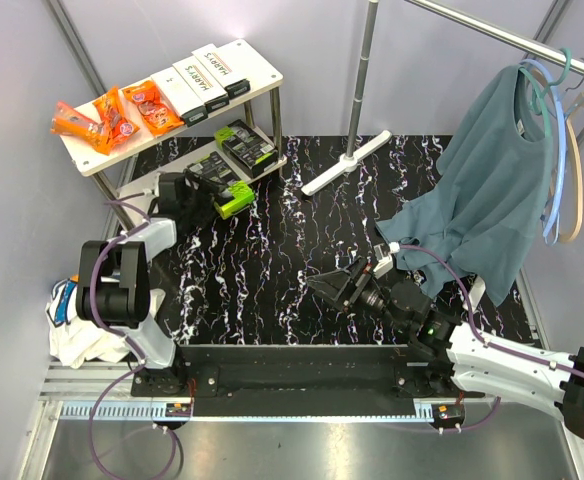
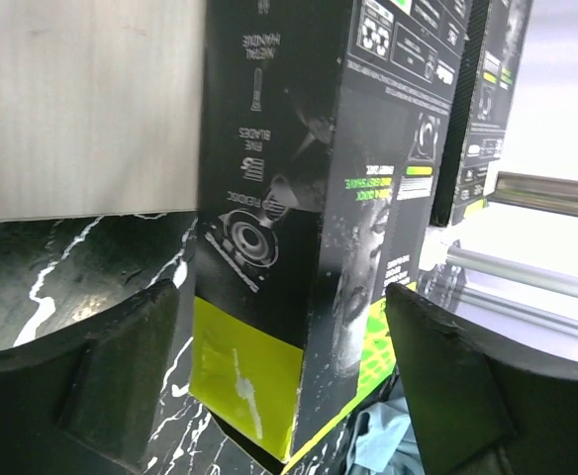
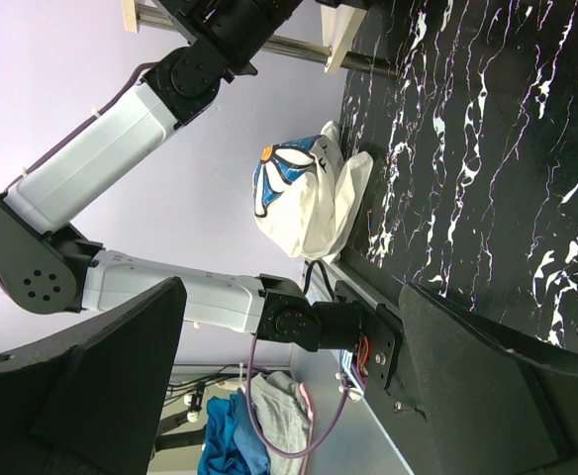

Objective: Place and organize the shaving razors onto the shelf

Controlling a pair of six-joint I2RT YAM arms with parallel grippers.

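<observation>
The shelf (image 1: 258, 62) stands at the back left. Its top board carries orange packets (image 1: 122, 115) and white HARRY'S boxes (image 1: 207, 75). Black-and-lime packs (image 1: 247, 145) lie on its lower board. My left gripper (image 1: 210, 196) is open at the lower board's front edge, its jaws on either side of a black-and-lime pack (image 1: 227, 190) with a gap on each side. In the left wrist view that pack (image 2: 269, 297) fills the space between the fingers (image 2: 81, 386), and another pack (image 2: 482, 99) stands behind it. My right gripper (image 1: 324, 285) is open and empty over the table's middle, also in its wrist view (image 3: 291, 287).
A white T-shaped rack foot (image 1: 347, 165) and its pole stand behind the middle of the black marble table (image 1: 272, 280). A teal shirt (image 1: 492, 190) hangs from the rail at right, with hangers beside it. A white and blue cloth (image 1: 72, 320) lies by the left arm's base.
</observation>
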